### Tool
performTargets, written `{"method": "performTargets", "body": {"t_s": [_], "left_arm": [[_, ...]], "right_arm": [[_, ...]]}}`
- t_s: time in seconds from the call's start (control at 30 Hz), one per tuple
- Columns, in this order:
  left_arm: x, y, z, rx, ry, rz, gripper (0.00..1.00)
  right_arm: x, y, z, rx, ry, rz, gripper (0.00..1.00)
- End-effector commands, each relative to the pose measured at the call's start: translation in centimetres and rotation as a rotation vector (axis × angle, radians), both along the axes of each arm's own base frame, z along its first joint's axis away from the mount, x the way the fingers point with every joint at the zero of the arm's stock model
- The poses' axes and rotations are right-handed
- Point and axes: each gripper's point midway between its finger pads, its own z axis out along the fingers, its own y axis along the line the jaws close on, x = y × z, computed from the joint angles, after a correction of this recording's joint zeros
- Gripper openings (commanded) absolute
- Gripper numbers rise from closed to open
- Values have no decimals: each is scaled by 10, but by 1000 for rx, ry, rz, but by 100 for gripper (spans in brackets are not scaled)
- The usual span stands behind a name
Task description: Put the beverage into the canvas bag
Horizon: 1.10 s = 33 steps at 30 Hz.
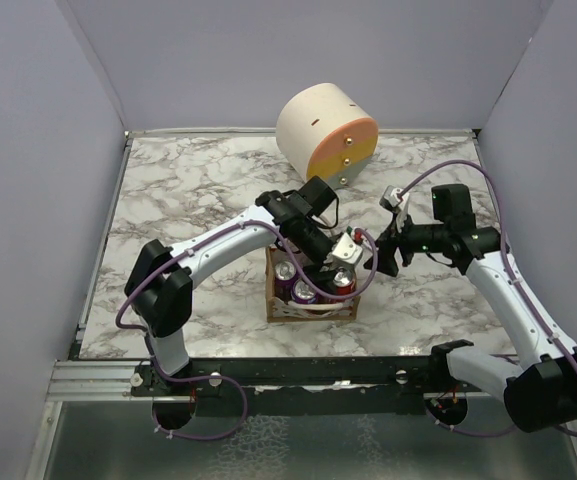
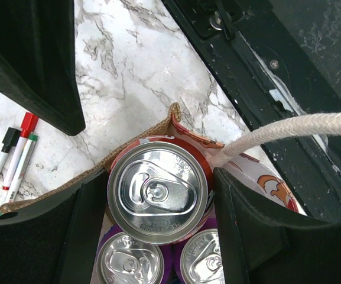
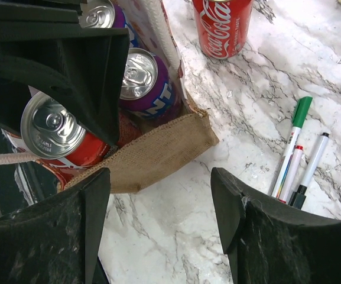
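The tan canvas bag (image 1: 308,308) stands on the marble table; its brown rim (image 2: 140,139) and burlap side (image 3: 152,154) show in both wrist views. Two purple cans (image 2: 129,260) stand inside it. My left gripper (image 2: 159,204) is over the bag's right end, shut on a red beverage can (image 2: 158,192) whose top sits higher than the purple cans. The same red can shows in the right wrist view (image 3: 52,133) inside the bag's near corner. My right gripper (image 3: 161,207) is open and empty, high over the table just right of the bag (image 1: 383,255).
A second red cola can (image 3: 223,26) stands on the table beyond the bag. Marker pens (image 3: 294,148) lie right of the bag. A cream-and-orange round drawer box (image 1: 326,135) sits at the back. The bag's white rope handle (image 2: 288,130) crosses beside the left gripper.
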Motion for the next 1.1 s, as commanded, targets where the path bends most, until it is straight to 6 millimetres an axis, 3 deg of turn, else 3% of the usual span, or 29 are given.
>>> {"method": "performTargets", "body": {"t_s": [0.0,0.57,1.07], "left_arm": [[-8,-5,3,-43,-27,-62,0],[-2,1,-35,36,-75,-91,0],[-1,7,-53,93,-79,-121,13]], "right_arm": [[-3,0,5,26,-21,7,69],[-2,-1,-1,27,-13,2,70],[-2,-1,-3,28,-13,9,70]]}}
